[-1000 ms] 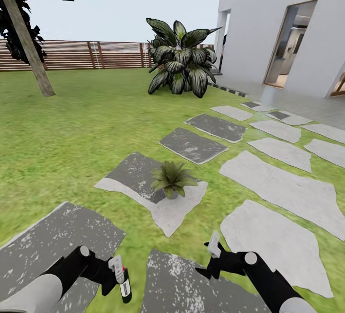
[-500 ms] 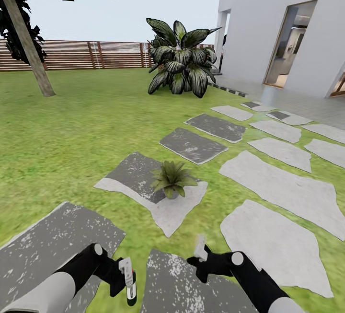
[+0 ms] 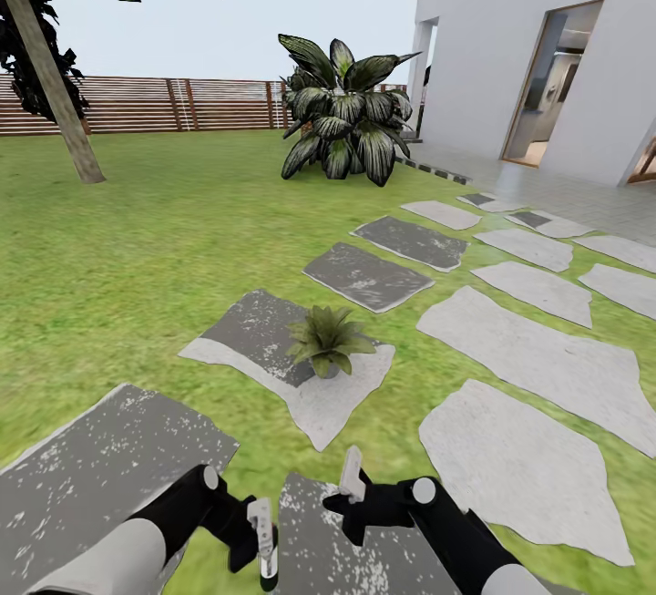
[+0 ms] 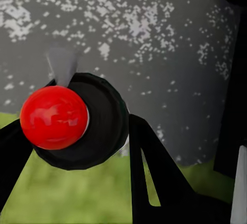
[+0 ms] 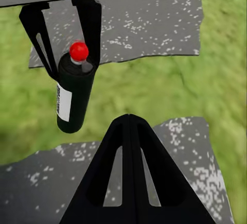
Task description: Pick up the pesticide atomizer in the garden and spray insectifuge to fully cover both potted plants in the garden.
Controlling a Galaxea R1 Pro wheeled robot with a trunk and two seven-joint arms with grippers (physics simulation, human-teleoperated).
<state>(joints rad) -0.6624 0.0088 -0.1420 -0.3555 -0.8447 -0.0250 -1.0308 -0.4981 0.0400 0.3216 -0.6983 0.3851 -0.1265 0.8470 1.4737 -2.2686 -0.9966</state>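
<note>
Red-topped pesticide atomizer [image 5: 73,92] in left gripper [image 5: 67,44], white label unreadable

The pesticide atomizer [image 5: 73,96] looks like matt dark plastic with a paper-white label and glossy red cap; the stepping slabs [image 3: 538,358] are rough speckled stone.

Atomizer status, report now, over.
Left pincer shut on atomizer, red top showing. Right pincer shut, empty. One potted plant ahead on a slab, path to it open.
</note>
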